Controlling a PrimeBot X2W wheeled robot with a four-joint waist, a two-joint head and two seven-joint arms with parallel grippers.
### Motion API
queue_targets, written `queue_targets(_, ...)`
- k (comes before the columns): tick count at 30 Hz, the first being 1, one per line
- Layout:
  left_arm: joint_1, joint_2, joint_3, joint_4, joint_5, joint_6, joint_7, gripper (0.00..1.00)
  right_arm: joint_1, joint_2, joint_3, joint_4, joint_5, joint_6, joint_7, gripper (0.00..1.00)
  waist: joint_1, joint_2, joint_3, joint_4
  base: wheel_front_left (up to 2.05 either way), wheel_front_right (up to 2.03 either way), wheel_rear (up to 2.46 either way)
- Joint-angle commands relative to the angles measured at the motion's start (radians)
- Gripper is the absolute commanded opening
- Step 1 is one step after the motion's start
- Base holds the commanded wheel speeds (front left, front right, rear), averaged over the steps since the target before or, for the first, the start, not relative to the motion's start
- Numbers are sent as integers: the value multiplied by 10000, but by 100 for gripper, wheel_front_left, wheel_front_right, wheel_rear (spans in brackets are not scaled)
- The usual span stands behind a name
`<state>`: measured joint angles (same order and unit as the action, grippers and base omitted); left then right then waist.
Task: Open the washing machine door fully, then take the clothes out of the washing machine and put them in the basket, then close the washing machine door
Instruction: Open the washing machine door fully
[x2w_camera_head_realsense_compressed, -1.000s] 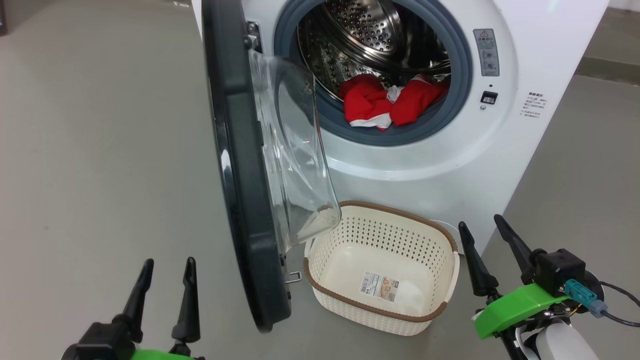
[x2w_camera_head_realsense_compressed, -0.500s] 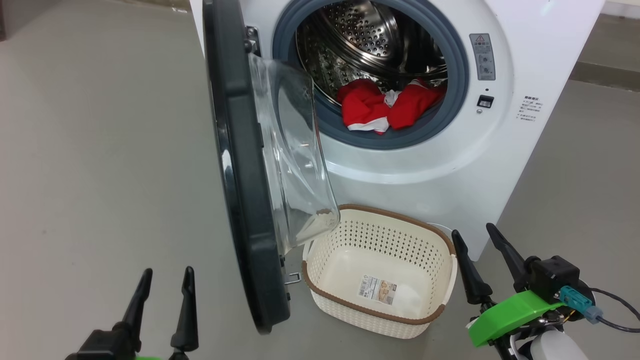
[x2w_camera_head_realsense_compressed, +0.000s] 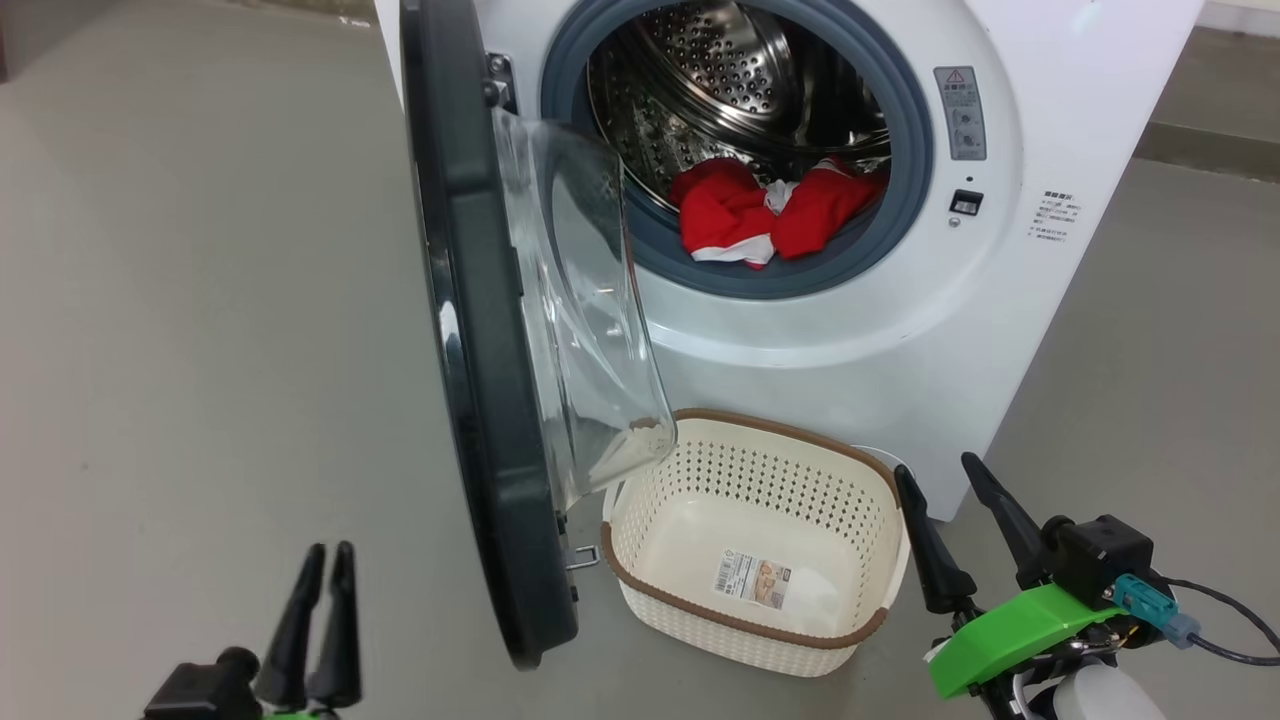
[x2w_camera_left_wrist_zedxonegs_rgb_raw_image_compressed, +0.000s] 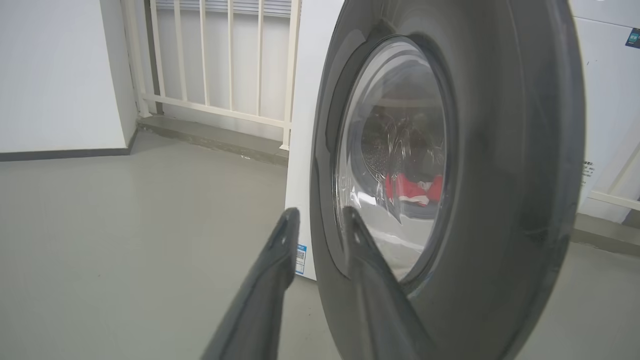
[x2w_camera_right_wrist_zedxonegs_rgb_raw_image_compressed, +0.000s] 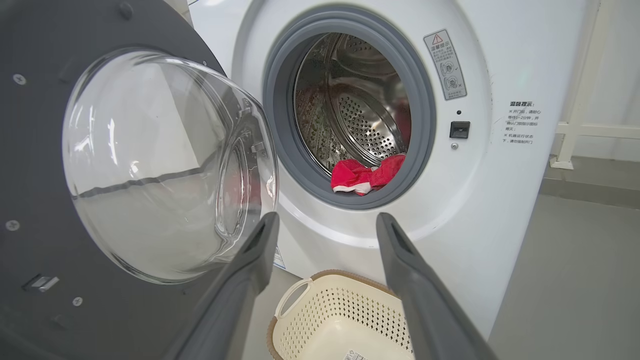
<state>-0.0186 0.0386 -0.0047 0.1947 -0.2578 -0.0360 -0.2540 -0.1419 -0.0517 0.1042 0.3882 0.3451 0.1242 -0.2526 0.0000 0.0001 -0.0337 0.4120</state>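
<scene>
The washing machine (x2w_camera_head_realsense_compressed: 850, 330) fills the upper right of the head view. Its door (x2w_camera_head_realsense_compressed: 480, 400) stands edge-on at centre, not yet swung fully back. The basket (x2w_camera_head_realsense_compressed: 700, 630) sits empty on the floor, just below the opening. The clothes (x2w_camera_head_realsense_compressed: 730, 210) lie at the drum's front lip. At lower left, the left tool (x2w_camera_head_realsense_compressed: 331, 547) has just narrowed to a slim gap, pinching nothing, probably readying to nudge the door wider. The right tool (x2w_camera_head_realsense_compressed: 934, 463) stays spread.

The head camera is looking forward and down at the washer (x2w_camera_head_realsense_compressed: 850, 330), door (x2w_camera_head_realsense_compressed: 480, 400) and basket (x2w_camera_head_realsense_compressed: 760, 470). The left wrist camera is facing the door's outer side, close up. The right wrist camera is facing the open washer; all three are showing the clothes (x2w_camera_head_realsense_compressed: 730, 210).
</scene>
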Motion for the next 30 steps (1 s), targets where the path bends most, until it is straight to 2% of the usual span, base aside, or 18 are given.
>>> queue_targets(1,-288,116,326,-286,-58,64,-78,0,-205,14,199,-213,38,65,-91,100,0,-1,3,-5,0,0,0)
queue_targets(7,-703,116,203,-973,-239,398,-78,0,-198,14,145,-151,24,65,-91,100,0,-1,-5,4,0,0,0)
queue_targets(15,-1723,116,16,-2693,-74,1009,2,0,-244,14,167,-98,5,65,-91,100,0,-1,-17,-32,0,0,0)
queue_targets(23,-2479,118,-741,-4641,15,1089,651,0,-288,14,226,-39,-10,65,-91,100,0,-1,47,-171,0,0,0)
queue_targets(28,-2484,118,-1794,-5040,-274,1080,1213,0,-321,14,218,-59,-33,65,-91,100,0,-1,152,-252,0,0,0)
queue_targets(30,-2444,117,-2554,-4912,-484,860,1269,0,-352,14,174,-58,-90,65,-91,100,0,-1,219,-258,0,0,0)
